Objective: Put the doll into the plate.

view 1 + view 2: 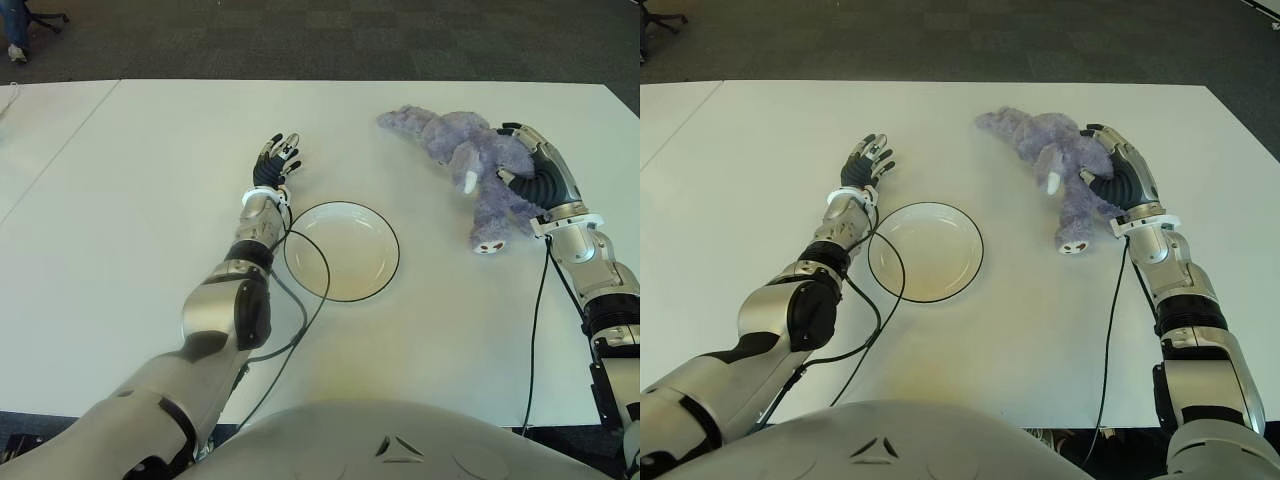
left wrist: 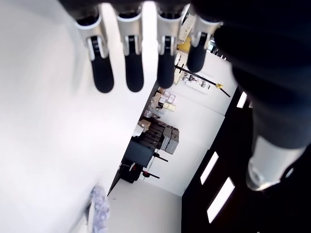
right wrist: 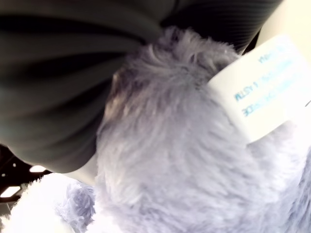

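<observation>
A purple plush doll (image 1: 455,140) with white tusks lies on the white table (image 1: 150,200) at the far right. My right hand (image 1: 522,158) is over its right side, with fingers curled around the body and the thumb pressed into the fur. In the right wrist view the fur (image 3: 184,170) and a white tag (image 3: 265,87) press against the palm. An empty white plate (image 1: 342,250) with a dark rim sits mid-table, left of the doll. My left hand (image 1: 277,158) shows just beyond the plate's left edge, its fingers (image 2: 129,73) straight and holding nothing.
A black cable (image 1: 315,300) from my left wrist loops over the plate's left rim. Another cable (image 1: 535,330) runs along my right forearm to the table's near edge. Dark carpet (image 1: 350,40) lies past the table's far edge.
</observation>
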`<action>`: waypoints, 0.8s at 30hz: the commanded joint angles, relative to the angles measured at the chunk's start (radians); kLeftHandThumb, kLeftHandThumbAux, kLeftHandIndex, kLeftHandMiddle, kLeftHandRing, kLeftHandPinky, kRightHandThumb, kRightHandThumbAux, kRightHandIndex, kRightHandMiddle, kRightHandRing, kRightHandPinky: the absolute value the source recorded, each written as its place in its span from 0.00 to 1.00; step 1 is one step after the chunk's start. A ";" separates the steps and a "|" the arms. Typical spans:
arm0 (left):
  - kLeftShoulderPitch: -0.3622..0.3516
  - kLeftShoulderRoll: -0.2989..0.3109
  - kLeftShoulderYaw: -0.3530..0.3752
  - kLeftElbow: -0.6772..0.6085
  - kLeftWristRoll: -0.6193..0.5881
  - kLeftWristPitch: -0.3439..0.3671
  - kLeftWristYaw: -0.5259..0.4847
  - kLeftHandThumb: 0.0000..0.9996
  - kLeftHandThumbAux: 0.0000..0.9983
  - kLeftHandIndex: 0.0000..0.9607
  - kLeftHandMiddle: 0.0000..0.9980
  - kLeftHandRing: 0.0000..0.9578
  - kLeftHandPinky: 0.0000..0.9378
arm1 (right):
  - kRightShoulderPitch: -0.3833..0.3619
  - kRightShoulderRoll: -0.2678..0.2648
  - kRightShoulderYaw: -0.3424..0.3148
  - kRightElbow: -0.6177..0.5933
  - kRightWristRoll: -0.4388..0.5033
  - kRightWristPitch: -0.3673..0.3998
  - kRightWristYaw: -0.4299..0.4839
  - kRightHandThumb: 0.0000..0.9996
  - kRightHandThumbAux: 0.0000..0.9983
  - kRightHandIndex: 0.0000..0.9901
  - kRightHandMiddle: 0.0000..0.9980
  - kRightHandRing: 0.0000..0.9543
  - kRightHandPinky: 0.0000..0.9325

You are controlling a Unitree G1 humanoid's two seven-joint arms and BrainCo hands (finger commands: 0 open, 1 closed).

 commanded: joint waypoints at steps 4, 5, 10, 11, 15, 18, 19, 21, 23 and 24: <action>0.208 -0.041 0.005 0.137 0.010 -0.060 0.000 0.00 0.68 0.16 0.19 0.22 0.24 | -0.002 0.002 -0.048 -0.070 0.002 -0.055 -0.023 0.70 0.72 0.44 0.86 0.91 0.90; 0.208 -0.041 0.005 0.137 0.010 -0.061 -0.001 0.00 0.68 0.16 0.19 0.22 0.24 | -0.001 0.000 -0.053 -0.082 0.003 -0.055 -0.020 0.70 0.72 0.44 0.86 0.91 0.90; 0.207 -0.042 0.010 0.137 0.004 -0.058 -0.007 0.00 0.68 0.17 0.20 0.23 0.26 | 0.003 -0.003 -0.070 -0.124 0.003 -0.048 -0.006 0.70 0.72 0.44 0.87 0.91 0.90; 0.207 -0.042 0.010 0.138 0.004 -0.058 -0.008 0.00 0.68 0.17 0.21 0.23 0.26 | 0.004 -0.002 -0.071 -0.127 0.003 -0.046 -0.005 0.70 0.72 0.44 0.87 0.91 0.90; 0.206 -0.042 0.012 0.138 0.001 -0.056 -0.010 0.00 0.68 0.17 0.21 0.23 0.26 | 0.011 -0.004 -0.083 -0.171 0.002 -0.031 0.004 0.70 0.72 0.44 0.87 0.91 0.91; 0.206 -0.042 0.011 0.139 0.002 -0.055 -0.008 0.00 0.67 0.16 0.20 0.21 0.23 | 0.015 -0.003 -0.091 -0.188 -0.001 -0.028 0.007 0.70 0.72 0.44 0.87 0.91 0.91; 0.206 -0.042 0.011 0.139 0.003 -0.055 -0.007 0.00 0.67 0.16 0.20 0.21 0.24 | 0.016 -0.002 -0.093 -0.195 -0.001 -0.026 0.008 0.70 0.72 0.44 0.87 0.91 0.91; 0.205 -0.043 0.011 0.139 0.003 -0.056 -0.006 0.00 0.67 0.15 0.19 0.21 0.23 | 0.019 0.000 -0.098 -0.206 -0.001 -0.024 0.011 0.70 0.72 0.44 0.87 0.91 0.91; 0.205 -0.043 0.009 0.140 0.005 -0.057 -0.004 0.00 0.66 0.14 0.19 0.20 0.24 | 0.021 0.001 -0.101 -0.218 -0.002 -0.021 0.013 0.70 0.72 0.44 0.87 0.91 0.91; 0.206 -0.043 0.009 0.140 0.006 -0.058 -0.003 0.00 0.66 0.15 0.18 0.20 0.24 | 0.023 0.002 -0.103 -0.224 -0.002 -0.020 0.013 0.70 0.72 0.44 0.87 0.91 0.91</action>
